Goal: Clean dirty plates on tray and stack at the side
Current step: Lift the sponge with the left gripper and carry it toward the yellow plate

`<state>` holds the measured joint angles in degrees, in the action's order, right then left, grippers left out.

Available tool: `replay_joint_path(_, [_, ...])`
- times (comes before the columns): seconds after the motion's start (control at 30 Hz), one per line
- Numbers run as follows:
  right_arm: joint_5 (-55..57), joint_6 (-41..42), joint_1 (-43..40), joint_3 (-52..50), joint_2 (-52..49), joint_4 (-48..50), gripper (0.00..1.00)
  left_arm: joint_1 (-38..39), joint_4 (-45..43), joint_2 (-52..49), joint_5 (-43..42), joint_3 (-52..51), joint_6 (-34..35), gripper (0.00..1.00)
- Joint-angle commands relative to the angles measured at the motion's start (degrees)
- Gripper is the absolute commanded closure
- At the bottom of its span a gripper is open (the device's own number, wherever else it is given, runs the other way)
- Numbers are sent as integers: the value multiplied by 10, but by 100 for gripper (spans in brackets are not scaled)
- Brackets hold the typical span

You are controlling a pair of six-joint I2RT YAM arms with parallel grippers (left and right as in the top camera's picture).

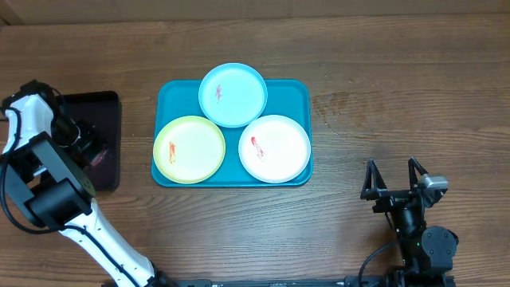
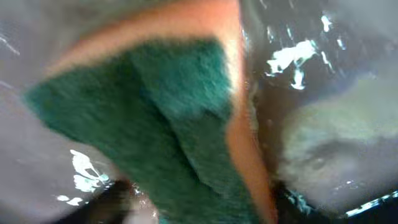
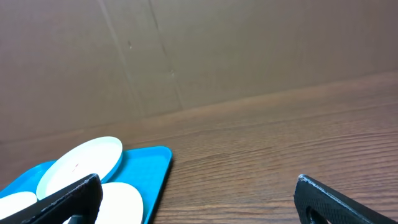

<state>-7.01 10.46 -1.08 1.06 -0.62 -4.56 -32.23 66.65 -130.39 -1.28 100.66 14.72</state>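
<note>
The right gripper (image 1: 392, 165) sits near on the right, over bare table (image 1: 382, 80). Its jaws are wide apart and hold nothing. In its wrist view the two fingers are cut off at the bottom edge.

The left arm rises from the near edge on the left and bends over the black tray (image 1: 100, 104). The left gripper (image 1: 89, 151) is dark against that dark tray, so its outline is hard to make out from above. Its wrist view is filled by a blurred green and orange sponge (image 2: 161, 124), very close to the lens, with wet glints around it. No finger shows clearly there, so I cannot tell how the jaws stand or whether they have the sponge.

The tray (image 1: 296, 92) lies mid-table, just right of the black tray and well apart from the right gripper. All three plates are on it. The yellow-green plate (image 1: 190, 149) is near left and the white plate (image 1: 275, 148) is near right, with a small gap between them. The blue plate (image 1: 232, 95) sits behind them in the middle, its far edge hanging over the tray's far rim. Whether it rests on the edges of the other two or only meets them is unclear. Each plate bears a small red smear.
</note>
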Motion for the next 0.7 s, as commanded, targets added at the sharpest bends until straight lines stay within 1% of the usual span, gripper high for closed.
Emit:
replay_joint_path(0.0, [8,0,3,-6,5,2,0,7,4,-31,-3,-20,2,77])
replay_joint_path(0.03, [8,0,3,-6,5,2,0,6,3,-31,-2,-20,6,91])
replay_joint_path(0.07, [8,0,3,-6,5,2,0,6,2,-31,-2,-20,7,96])
replay_joint_path(0.17, [8,0,3,-6,5,2,0,6,-14,-31,5,-20,7,96])
replay_joint_path(0.2, [8,0,3,-6,5,2,0,6,-19,-31,8,-20,7,92])
replay_joint_path(0.23, [8,0,3,-6,5,2,0,7,-28,-31,12,-20,7,56])
replay_joint_path(0.27, [8,0,3,-6,5,2,0,7,-35,-31,17,-20,7,0])
replay_joint_path(0.5, [8,0,3,-6,5,2,0,6,-56,-31,81,-20,5,0])
replay_joint_path(0.6, [8,0,3,-6,5,2,0,6,-59,-31,94,-20,5,0])
replay_joint_path(0.63, [8,0,3,-6,5,2,0,6,-58,-31,93,-19,5,6])
replay_joint_path(0.67, [8,0,3,-6,5,2,0,7,-58,-31,93,-18,5,28])
